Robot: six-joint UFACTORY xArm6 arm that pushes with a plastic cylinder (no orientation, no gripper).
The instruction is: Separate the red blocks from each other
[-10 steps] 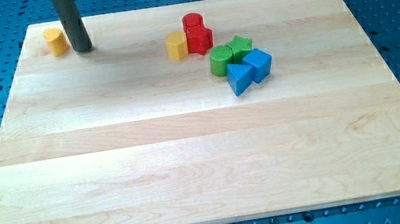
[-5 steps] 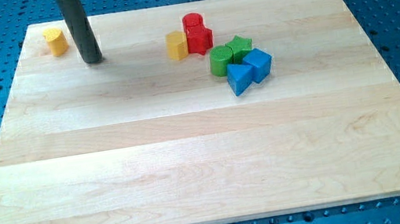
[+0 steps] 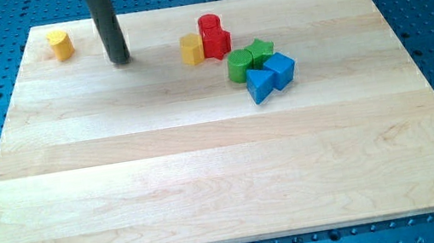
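Two red blocks touch each other at the view's top centre: a red cylinder [image 3: 209, 24] behind and a ridged red block [image 3: 217, 43] in front of it. A yellow block [image 3: 192, 48] sits against the front red block's left side. My tip [image 3: 121, 60] rests on the board to the left of this group, about a block's width of several away from the yellow block, touching nothing. The dark rod rises out of the view's top.
A green cylinder [image 3: 239, 67] and a green star-shaped block [image 3: 260, 49] sit just right and below the red ones, with a blue triangular block [image 3: 260, 85] and a blue cube [image 3: 281, 70] beside them. A lone yellow block [image 3: 60, 44] sits at the board's top left corner.
My tip has moved to the right and slightly down, away from the lone yellow block and toward the red group. No block has moved.
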